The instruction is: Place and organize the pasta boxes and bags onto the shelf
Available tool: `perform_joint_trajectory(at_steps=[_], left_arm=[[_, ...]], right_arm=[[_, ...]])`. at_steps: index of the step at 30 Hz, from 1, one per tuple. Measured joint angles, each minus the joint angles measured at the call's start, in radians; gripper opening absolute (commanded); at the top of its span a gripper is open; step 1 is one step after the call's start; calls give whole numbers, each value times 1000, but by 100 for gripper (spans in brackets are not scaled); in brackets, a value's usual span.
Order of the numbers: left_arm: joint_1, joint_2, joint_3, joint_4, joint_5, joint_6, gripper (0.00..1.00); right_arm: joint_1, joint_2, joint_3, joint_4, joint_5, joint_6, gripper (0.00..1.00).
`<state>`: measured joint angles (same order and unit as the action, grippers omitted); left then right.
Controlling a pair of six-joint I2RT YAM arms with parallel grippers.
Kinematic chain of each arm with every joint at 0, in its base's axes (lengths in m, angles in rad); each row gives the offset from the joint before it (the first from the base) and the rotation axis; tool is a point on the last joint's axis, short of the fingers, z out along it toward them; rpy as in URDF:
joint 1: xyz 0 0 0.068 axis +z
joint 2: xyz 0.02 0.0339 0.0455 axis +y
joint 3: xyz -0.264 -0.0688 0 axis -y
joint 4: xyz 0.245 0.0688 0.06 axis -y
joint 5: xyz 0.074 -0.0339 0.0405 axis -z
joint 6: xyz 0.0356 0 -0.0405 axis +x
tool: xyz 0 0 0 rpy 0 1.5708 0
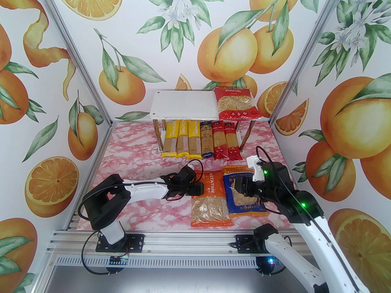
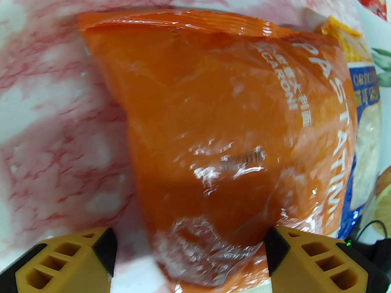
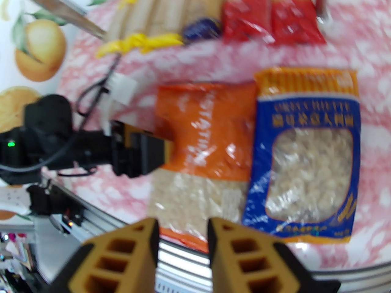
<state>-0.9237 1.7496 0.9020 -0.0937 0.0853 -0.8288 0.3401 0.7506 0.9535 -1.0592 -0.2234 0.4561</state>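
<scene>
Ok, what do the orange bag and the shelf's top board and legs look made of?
Orange bag: thin, glossy plastic film, judging by glare spots, wrinkles and the crimped top seal. Top board: smooth white matte sheet, plastic or coated wood, can't tell which. Legs: thin shiny metal, chrome-looking.
</scene>
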Motion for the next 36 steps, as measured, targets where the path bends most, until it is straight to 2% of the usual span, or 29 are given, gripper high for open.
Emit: perform_joint_trajectory(at_steps=[2,3,8,14,19,24,28,36], left_arm=[[0,17,2,35,27,-2,19],[3,18,3,53,39,-5,13],[12,18,5,82,69,-8,5],[25,6,3,60,75,-2,1],[63,-85,-45,-31,59,24,1],[168,-252,-136,-151,31,72,3],[257,-351,-184,-225,10,117,4],[391,-433,-225,-308,10,217,6]], right_arm=[[0,28,-5,-11,26,6,37],[0,45,-8,-15,39,8,38],[0,70,-11,-14,68,12,40],[0,101,-11,-14,101,11,39],[0,145,-11,-14,163,11,46],[-2,183,-15,-6,190,12,54],[-13,222,-22,18,203,14,65],[-58,268,-63,61,210,16,68]])
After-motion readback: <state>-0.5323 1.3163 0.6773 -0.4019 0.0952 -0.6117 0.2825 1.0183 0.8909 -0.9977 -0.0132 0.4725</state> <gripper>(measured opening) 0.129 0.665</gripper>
